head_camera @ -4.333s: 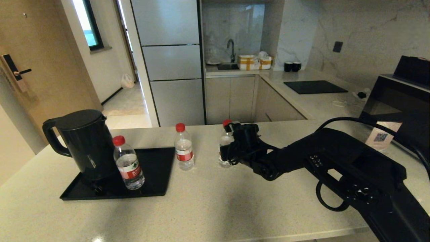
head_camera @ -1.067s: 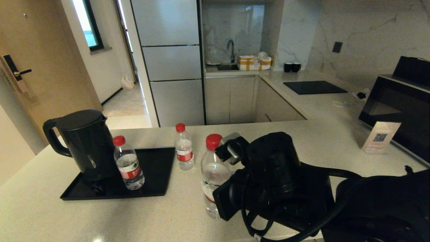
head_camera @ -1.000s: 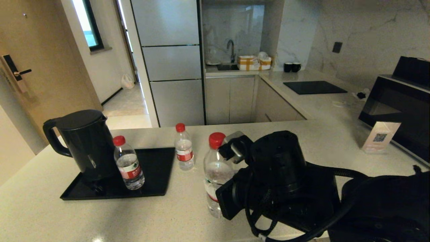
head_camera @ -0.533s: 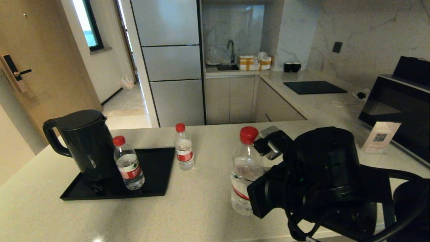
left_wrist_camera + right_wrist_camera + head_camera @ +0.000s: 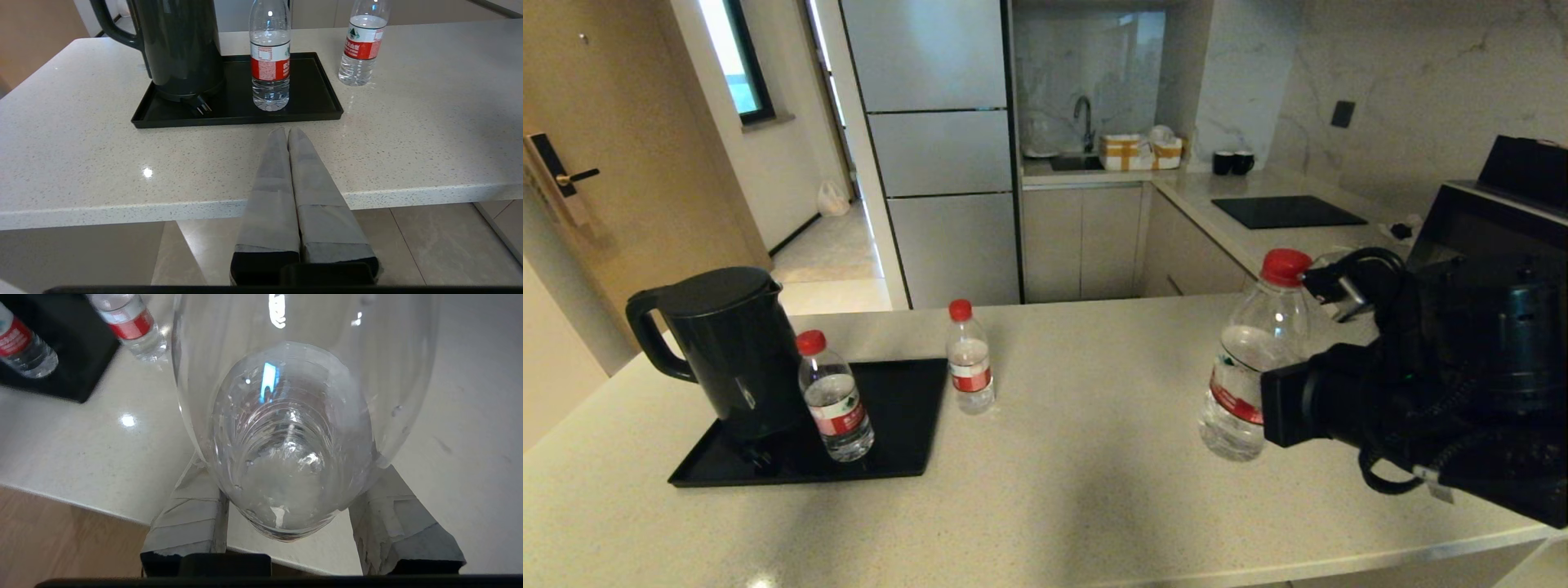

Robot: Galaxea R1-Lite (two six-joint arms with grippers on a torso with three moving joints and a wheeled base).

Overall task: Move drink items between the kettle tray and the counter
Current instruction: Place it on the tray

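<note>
On each bottle [image 5: 270,57] — red-and-white label

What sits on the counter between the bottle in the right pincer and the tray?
One water bottle, standing on the counter just beside the tray; otherwise bare stone up to the held bottle, per the head view.

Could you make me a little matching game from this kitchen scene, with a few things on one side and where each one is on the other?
Things:
1. kettle
2. bottle with the largest-looking cap
3. bottle beside the kettle
4. two black mugs

Places:
A. on the far counter, near the sink
B. held in the right gripper, above the counter
C. at the left of the black tray
D. on the tray, right of the kettle

Pairs: 1-C, 2-B, 3-D, 4-A
</note>
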